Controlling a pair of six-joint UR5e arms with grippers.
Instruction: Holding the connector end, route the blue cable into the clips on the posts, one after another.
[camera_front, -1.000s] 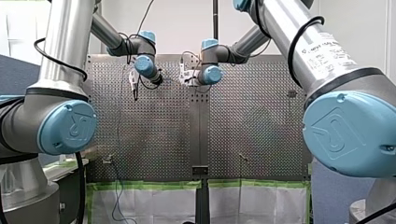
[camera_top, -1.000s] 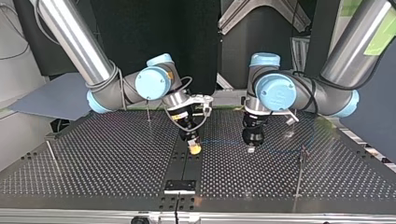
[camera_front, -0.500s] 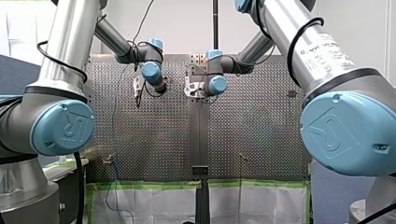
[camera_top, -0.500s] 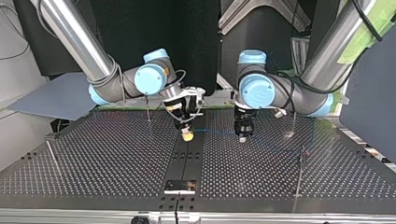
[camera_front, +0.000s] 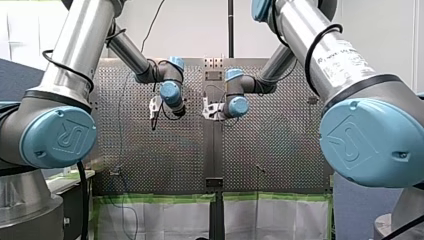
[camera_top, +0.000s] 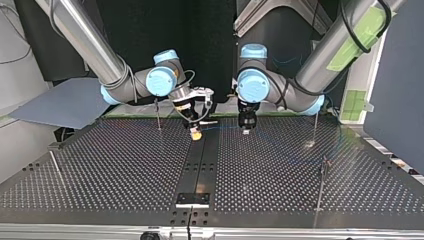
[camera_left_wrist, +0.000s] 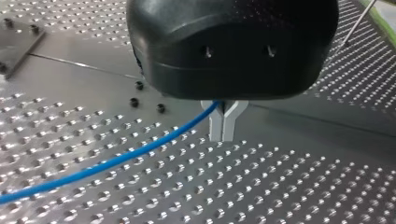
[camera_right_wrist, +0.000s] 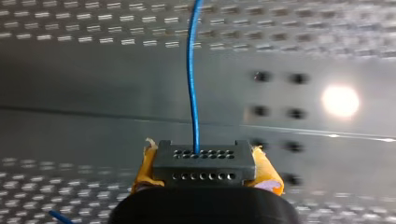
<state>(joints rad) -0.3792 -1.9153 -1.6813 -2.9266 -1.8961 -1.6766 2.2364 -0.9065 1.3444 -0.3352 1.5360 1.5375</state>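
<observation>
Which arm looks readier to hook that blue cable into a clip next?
Probably my right: the right gripper holds the connector, and a thin post stands close beside it.

You've got the blue cable (camera_right_wrist: 191, 70) running straight out of a dark grey, hole-faced connector block (camera_right_wrist: 204, 161).

The perforated table (camera_top: 110, 170) was dark metal in two halves, joined down the middle by a plain strip (camera_top: 202, 160) that carried a small plate (camera_top: 192, 199) at its end nearest the top view's camera. Four thin posts stood on it: a left post (camera_top: 55, 167) and a far post (camera_top: 158, 117) in the top view's left half, a near post (camera_top: 320, 187) and a back post (camera_top: 315, 129) in its right half.
</observation>
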